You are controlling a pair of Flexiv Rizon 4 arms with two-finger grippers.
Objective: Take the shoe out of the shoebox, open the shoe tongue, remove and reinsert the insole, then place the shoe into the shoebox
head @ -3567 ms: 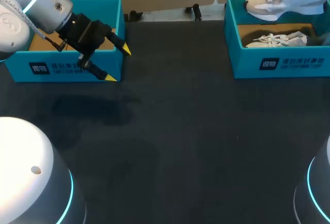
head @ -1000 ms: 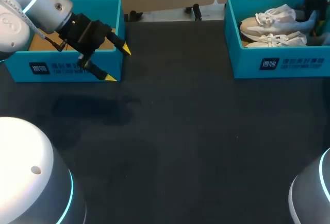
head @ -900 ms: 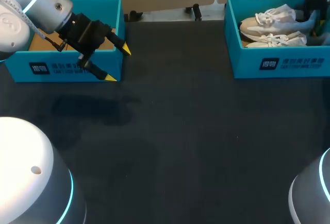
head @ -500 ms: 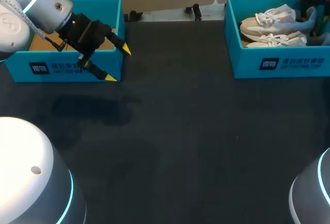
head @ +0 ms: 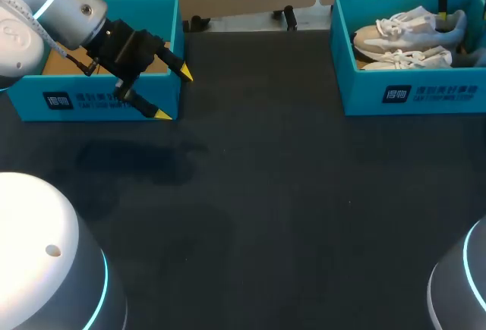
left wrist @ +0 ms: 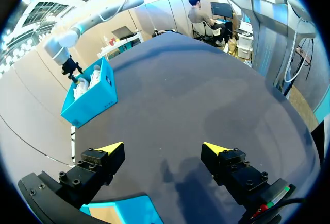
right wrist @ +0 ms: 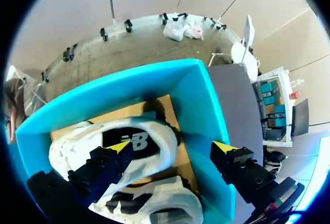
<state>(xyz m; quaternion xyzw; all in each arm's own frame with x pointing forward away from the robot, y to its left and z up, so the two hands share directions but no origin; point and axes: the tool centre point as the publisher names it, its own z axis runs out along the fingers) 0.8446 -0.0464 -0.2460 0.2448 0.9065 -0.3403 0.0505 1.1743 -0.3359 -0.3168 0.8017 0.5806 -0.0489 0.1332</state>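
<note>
The teal shoebox [head: 433,93] stands at the table's far right and holds two white shoes side by side. The farther shoe [head: 402,31] stands on its sole, its black-patched heel [right wrist: 138,142] under my right gripper [right wrist: 171,146]. That gripper hovers open over the heel, one fingertip [head: 443,16] just above it, touching nothing. The nearer shoe [head: 406,58] lies along the box's front wall. My left gripper [head: 174,95] hangs open and empty far to the left; its own view [left wrist: 163,147] has only bare table under it and the shoebox [left wrist: 92,94] in the distance.
A second teal box [head: 76,99] stands at the far left, right behind my left gripper, with a brown cardboard floor. The black table top [head: 266,209] stretches between the two boxes.
My right gripper has opened and lifted off the farther shoe, which now lies free in the shoebox. The left arm has kept still.
</note>
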